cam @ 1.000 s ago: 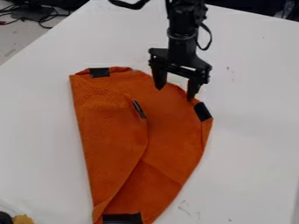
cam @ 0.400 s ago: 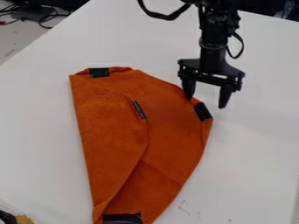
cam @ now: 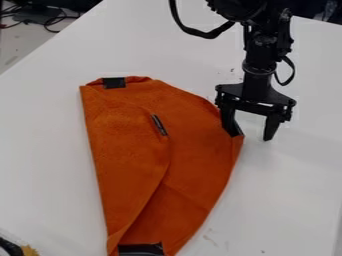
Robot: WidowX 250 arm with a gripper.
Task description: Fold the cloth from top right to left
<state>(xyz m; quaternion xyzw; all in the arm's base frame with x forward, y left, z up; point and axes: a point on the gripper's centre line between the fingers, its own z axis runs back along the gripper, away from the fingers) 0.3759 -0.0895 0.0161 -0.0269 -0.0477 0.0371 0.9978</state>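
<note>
The orange cloth (cam: 192,160) is lying across the middle and left of the white table (cam: 290,200), its main outline holding the same place as in the earlier frames. The black arm (cam: 258,55) is shifting right and nearer, bringing the gripper (cam: 252,136) from the cloth's far edge to its right corner. The gripper is standing wide, with nothing visibly held: one finger is overlapping the black corner patch (cam: 238,130), the other is hanging beyond the cloth, over the table. That move is probably setting up a grasp at this corner; the rightward part is still needing to go left. Whether the nearer finger is pressing the patch or just hovering over it is hard to say from this slant.

As for edges, the cloth's right side is curving down toward the near end, while its left side is running nearly straight. A layer is already lying over the left part, its curved edge passing by a small dark strip (cam: 159,125). Bare table is stretching beyond the right and far edges, leaving the arm room for lifting and swinging left. The near patch (cam: 140,249) is sitting by the view's near edge, where room is harder to judge.
</note>
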